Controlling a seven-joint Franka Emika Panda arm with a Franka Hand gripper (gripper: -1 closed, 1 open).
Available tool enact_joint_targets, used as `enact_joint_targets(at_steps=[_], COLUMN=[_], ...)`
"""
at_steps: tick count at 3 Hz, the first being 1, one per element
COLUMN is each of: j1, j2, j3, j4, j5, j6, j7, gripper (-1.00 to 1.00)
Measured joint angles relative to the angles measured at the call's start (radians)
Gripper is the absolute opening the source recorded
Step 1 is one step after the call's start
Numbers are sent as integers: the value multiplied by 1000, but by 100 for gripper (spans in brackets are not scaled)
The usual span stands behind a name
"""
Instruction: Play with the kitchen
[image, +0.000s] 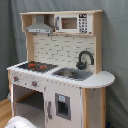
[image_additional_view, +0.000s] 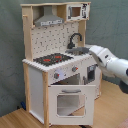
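The kitchen (image: 60, 75) is a tall white and light-wood toy with a black-red hob (image: 34, 65), a sink (image: 72, 73), a black faucet (image: 85, 59), a grey hood (image: 40, 25) and a small microwave (image: 72, 23). In the second exterior view the windowed oven door (image_additional_view: 70, 102) tilts open below two knobs (image_additional_view: 56, 75). My white arm (image_additional_view: 112, 64) comes in from the second exterior view's right. Its gripper (image_additional_view: 92, 50) is in front of the kitchen, away from the counter.
A grey curtain (image: 115, 45) hangs behind the kitchen. The floor (image_additional_view: 15, 119) is wood. A white rounded shape (image: 20, 123) lies at the bottom left of the first exterior view. A narrow cupboard door with a dark panel (image: 62, 106) sits under the sink.
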Motion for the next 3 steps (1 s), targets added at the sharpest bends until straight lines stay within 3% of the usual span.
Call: enact_joint_targets(at_steps=[3], j1=[104], j2=[5], j3=[-160], j4=[-91], j5=[9], j6=[-115], j7=[-243], gripper=[100])
